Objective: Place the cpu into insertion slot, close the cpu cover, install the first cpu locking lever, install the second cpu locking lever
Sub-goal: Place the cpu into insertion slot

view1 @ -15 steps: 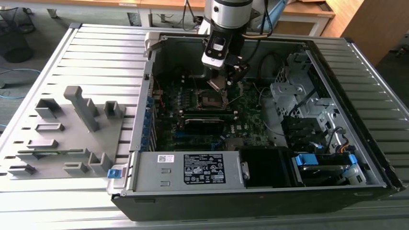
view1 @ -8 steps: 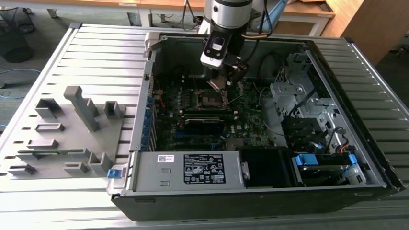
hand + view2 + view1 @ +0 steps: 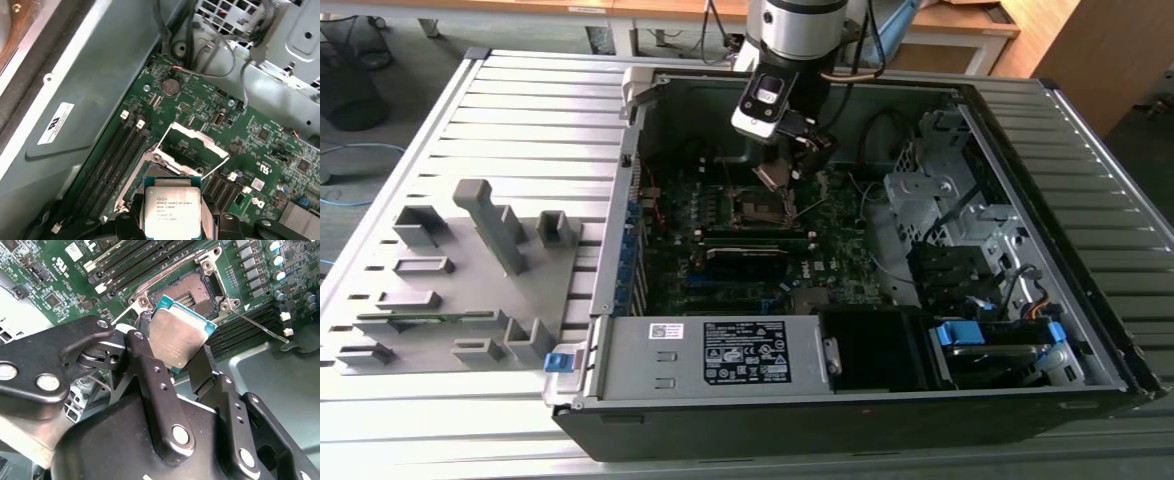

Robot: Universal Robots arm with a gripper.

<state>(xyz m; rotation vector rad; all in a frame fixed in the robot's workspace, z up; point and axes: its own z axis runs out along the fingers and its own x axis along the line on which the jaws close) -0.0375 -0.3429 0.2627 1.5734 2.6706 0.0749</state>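
Two black fingers (image 3: 150, 372) clench the cpu (image 3: 180, 337) by its edges, just at twelve o'clock of the bare insertion slot (image 3: 767, 205) in the exterior view; the cpu cover (image 3: 200, 139) stands raised.

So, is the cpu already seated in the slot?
No, in the second wrist view the gripper holds the cpu, and the slot lies bare.

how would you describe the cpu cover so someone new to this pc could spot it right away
Inside the open computer case, find the green motherboard and its long black memory slots. Beside those, near the cpu held in the gripper, the cpu cover stands tilted up off the insertion slot. It alone is a thin silver frame with a square window through its middle.
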